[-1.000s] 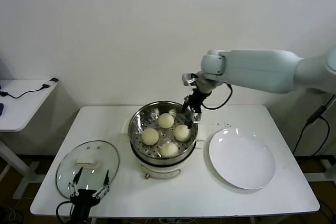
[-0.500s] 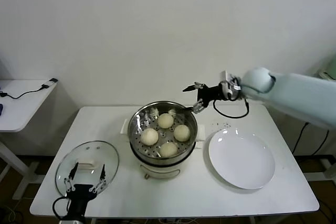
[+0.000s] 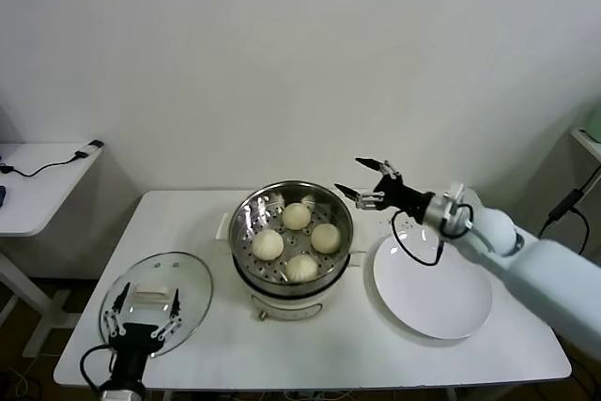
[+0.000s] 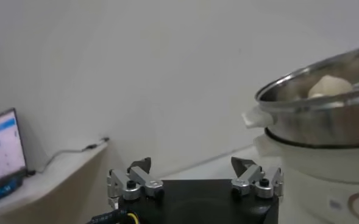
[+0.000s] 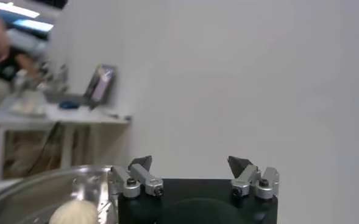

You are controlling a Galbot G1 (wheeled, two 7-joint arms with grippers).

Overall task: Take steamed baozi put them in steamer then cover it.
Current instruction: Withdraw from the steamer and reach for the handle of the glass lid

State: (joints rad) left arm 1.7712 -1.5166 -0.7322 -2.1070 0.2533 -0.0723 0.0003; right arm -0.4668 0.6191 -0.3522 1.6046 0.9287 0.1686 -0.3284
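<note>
In the steamer (image 3: pixel 292 232) lie four baozi (image 3: pixel 325 238), just beside the wide-open, empty right jaws.

The right tool (image 3: pixel 364 180) is pulling away from the steamer (image 3: pixel 292 232). A second ago it was reaching down inside the pot, its fingers beside one of the steamed baozi (image 3: pixel 325 237). Now it is hanging in the air just past the pot's rim, above the table (image 3: pixel 376 345), fingers spread wide and holding nothing. The right arm is swinging up, now stretching high over the white plate (image 3: pixel 433 285). The left tool (image 3: pixel 141 312), open at the near edge of the table, is drifting sideways and back toward the robot, its fingers now sitting over the middle of the cover (image 3: pixel 155 300).
</note>
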